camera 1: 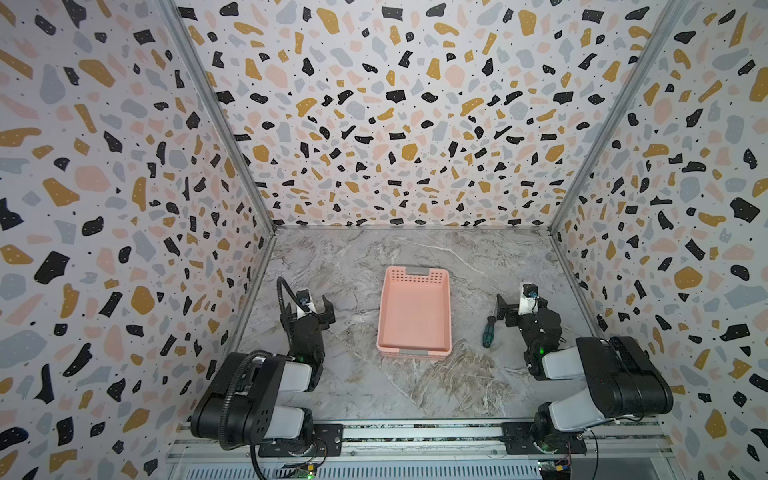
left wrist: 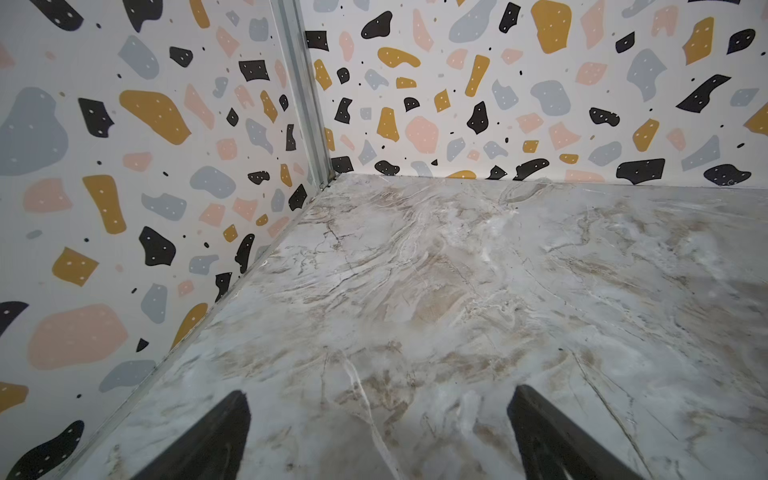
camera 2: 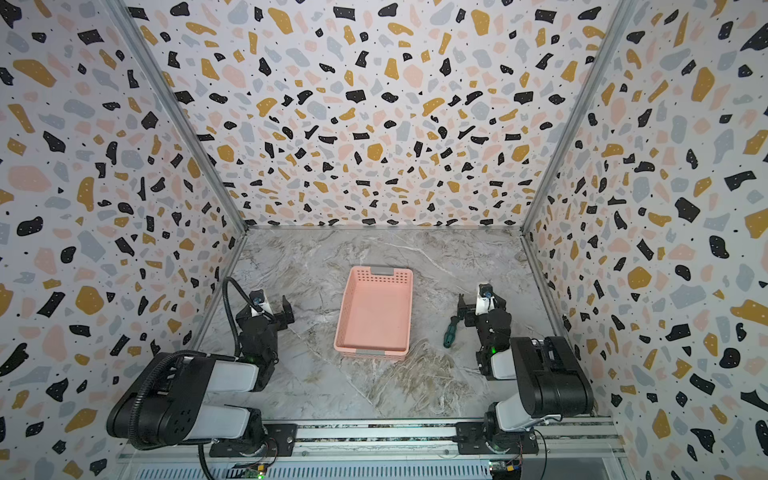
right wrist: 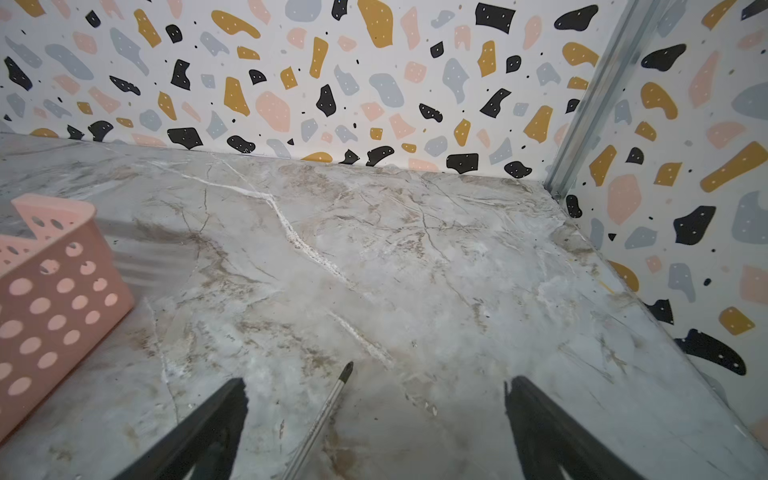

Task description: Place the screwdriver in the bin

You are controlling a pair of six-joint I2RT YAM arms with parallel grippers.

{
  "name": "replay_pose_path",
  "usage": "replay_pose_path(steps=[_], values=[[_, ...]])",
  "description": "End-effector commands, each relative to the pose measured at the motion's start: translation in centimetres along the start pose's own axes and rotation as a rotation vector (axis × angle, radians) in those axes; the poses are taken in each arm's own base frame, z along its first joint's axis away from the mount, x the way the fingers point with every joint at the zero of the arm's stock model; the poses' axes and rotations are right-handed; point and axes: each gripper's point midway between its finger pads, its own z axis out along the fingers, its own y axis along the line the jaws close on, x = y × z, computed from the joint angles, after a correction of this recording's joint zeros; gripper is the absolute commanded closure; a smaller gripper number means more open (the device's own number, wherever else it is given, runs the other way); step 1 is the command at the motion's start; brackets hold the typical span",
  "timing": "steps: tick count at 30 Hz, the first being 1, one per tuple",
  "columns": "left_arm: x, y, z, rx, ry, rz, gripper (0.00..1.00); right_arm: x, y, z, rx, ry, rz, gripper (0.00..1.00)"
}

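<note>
Guessing the grab is the weak spot. The right gripper (right wrist: 376, 381) is spread wide and empty, and the screwdriver (right wrist: 328, 409) lies flat on the table (right wrist: 415, 257), thin shaft between the jaws, handle back under the wrist. Pinching that shaft could let it roll or pivot out. The bin (right wrist: 58, 307) sits beside that gripper. The left gripper (left wrist: 380, 391) is spread too, holding nothing. Count: one screwdriver, one bin, two grippers.

Count, as I see it: one worktop (camera 1: 353, 374); one screwdriver (camera 1: 488, 330); one bin (camera 1: 415, 277). My claws: two, left claw (left wrist: 379, 392) and right claw (right wrist: 374, 381).
</note>
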Motion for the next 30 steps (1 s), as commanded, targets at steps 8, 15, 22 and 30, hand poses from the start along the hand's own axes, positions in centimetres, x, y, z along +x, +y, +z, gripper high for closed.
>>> replay_pose_path(steps=[8,15,22,30], values=[[-1.87,0.26,0.27,-0.019,-0.061,-0.034,0.00,-1.23,0.07,0.34,-0.003,-0.030,-0.010,0.01],[-1.94,0.30,0.27,-0.019,-0.064,-0.036,0.00,-1.14,0.07,0.36,-0.003,-0.027,-0.010,0.01],[-1.89,0.26,0.28,-0.017,-0.062,-0.034,0.00,-1.22,0.06,0.34,-0.003,-0.030,-0.009,0.01],[-1.86,0.25,0.35,-0.013,-0.060,-0.037,0.00,-1.14,0.07,0.36,-0.003,-0.027,-0.006,0.01]])
